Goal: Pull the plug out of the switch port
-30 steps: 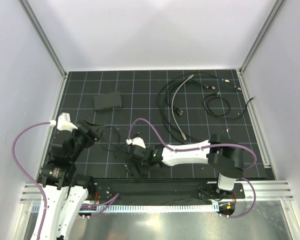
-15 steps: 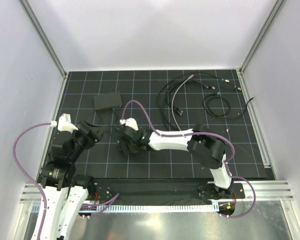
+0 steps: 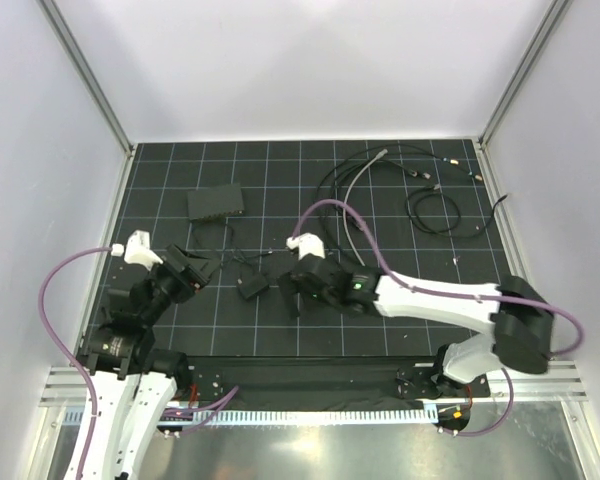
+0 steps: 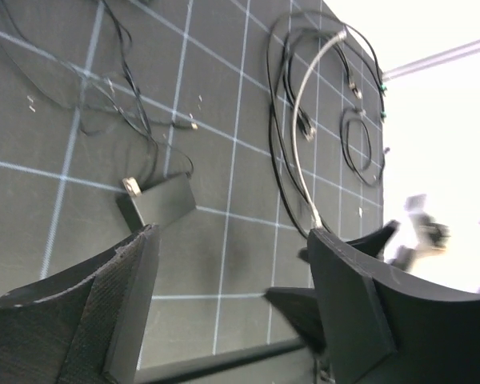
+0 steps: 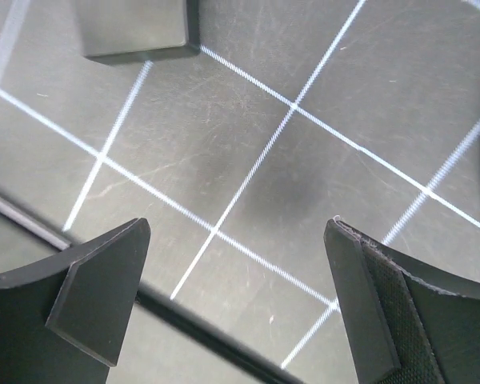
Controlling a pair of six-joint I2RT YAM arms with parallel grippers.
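The mat [image 3: 290,165] was black, ruled with a thin white grid; on it the switch [image 3: 216,203] was a flat dark grey, and the small block [image 3: 252,287] on its thin cable was black. The loose cables [image 4: 272,144] were black, save one pale grey cable [image 4: 297,160], and the walls [image 3: 310,70] were plain off-white. The right arm [image 3: 430,298] was white and black with a purple hose [image 3: 330,203], and the fingers of the left gripper [image 4: 232,236] and the right gripper [image 5: 238,226] were matte black.
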